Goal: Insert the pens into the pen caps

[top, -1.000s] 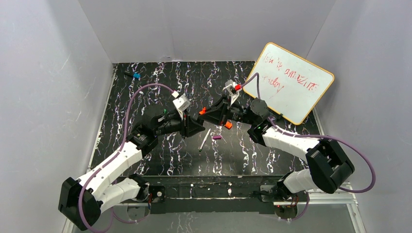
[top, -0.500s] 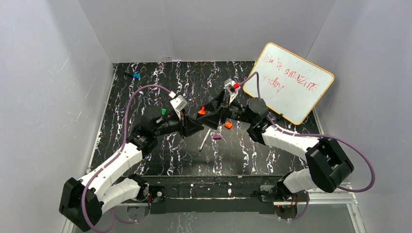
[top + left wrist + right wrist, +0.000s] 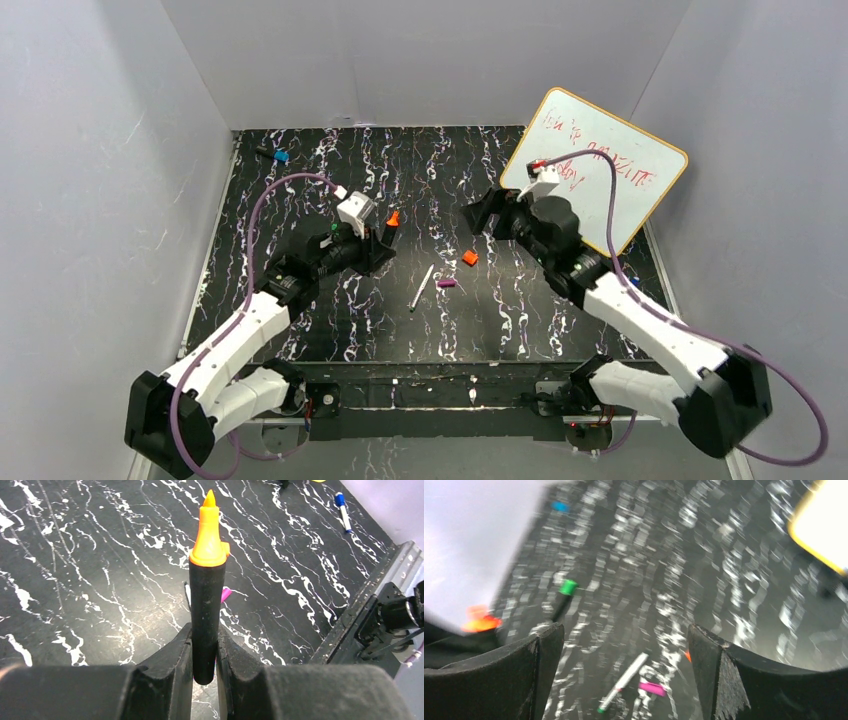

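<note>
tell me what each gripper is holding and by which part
The left gripper clamps the orange-tipped marker by the bottom end of its black barrel, with the tip free. The right gripper is open and holds nothing.

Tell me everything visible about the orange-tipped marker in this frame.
The orange-tipped marker is stubby: a matt black, plastic-looking barrel ending in a bright orange collar and cone that narrows to a pointed nib. It is uncapped. Its rear end is pinched between the left gripper's two black fingers, nib pointing up, crosswise to them. Only the fingers touch it; it is held above the black marbled table.
</note>
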You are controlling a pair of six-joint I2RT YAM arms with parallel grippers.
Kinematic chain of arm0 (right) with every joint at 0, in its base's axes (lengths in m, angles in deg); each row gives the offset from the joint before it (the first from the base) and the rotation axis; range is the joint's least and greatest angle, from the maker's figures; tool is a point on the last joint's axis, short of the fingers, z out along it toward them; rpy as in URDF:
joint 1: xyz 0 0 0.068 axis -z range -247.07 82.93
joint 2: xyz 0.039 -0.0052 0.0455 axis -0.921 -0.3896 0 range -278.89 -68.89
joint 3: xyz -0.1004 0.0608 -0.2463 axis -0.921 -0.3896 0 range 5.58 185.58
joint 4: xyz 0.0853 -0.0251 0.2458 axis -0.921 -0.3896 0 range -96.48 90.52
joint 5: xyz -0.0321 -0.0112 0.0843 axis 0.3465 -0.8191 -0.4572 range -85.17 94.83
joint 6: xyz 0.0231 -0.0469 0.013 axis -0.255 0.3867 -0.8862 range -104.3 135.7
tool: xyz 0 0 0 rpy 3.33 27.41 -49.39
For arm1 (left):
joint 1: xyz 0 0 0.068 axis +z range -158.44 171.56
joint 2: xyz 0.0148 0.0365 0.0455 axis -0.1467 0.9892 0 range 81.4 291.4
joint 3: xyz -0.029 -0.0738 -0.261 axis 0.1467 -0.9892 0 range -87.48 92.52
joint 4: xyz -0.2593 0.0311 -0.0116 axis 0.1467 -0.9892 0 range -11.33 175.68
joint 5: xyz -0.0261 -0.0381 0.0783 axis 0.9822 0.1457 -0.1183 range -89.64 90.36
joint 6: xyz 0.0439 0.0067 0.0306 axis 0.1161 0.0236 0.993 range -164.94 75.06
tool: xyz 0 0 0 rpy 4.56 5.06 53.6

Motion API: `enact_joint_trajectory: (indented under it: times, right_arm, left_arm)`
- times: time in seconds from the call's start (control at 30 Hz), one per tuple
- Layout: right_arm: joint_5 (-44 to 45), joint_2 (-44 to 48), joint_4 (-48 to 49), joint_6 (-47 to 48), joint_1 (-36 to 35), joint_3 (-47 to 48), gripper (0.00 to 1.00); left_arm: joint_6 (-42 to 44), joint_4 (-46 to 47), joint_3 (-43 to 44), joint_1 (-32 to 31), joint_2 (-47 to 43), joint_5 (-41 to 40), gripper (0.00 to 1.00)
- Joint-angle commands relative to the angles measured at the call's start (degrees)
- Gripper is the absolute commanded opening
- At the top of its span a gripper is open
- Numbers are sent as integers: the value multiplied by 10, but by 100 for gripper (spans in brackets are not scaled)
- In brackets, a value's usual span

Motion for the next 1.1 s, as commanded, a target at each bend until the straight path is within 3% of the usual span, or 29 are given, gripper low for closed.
enact_joint_trajectory:
  times: [0.0,0.17,0.3,0.43,0.53,0.7,0.83,1.07]
  right_arm:
    - [118,-80,-248,-105,34,57,99]
    - [84,-136,-197,-251,34,77,99]
    - [150,-172,-205,-400,25,118,99]
    - [252,-216,-386,-672,-5,204,99]
    - [237,-268,-478,-822,-8,251,99]
    - [160,-286,-305,-874,-12,165,98]
    - [156,-323,-362,-890,-19,193,99]
    - [155,-321,-322,-931,-19,156,99]
  left_arm:
    - [15,-29,29,9,-25,-30,0]
    - [-3,-24,20,10,-44,-20,0]
    - [-12,-22,19,10,-52,-13,0]
    - [-19,-21,19,10,-63,-8,0]
    - [-20,-21,15,10,-74,-10,0]
    - [-19,-26,16,10,-81,-20,0]
    - [-19,-27,16,10,-79,-23,0]
    - [-23,-24,19,10,-68,-19,0]
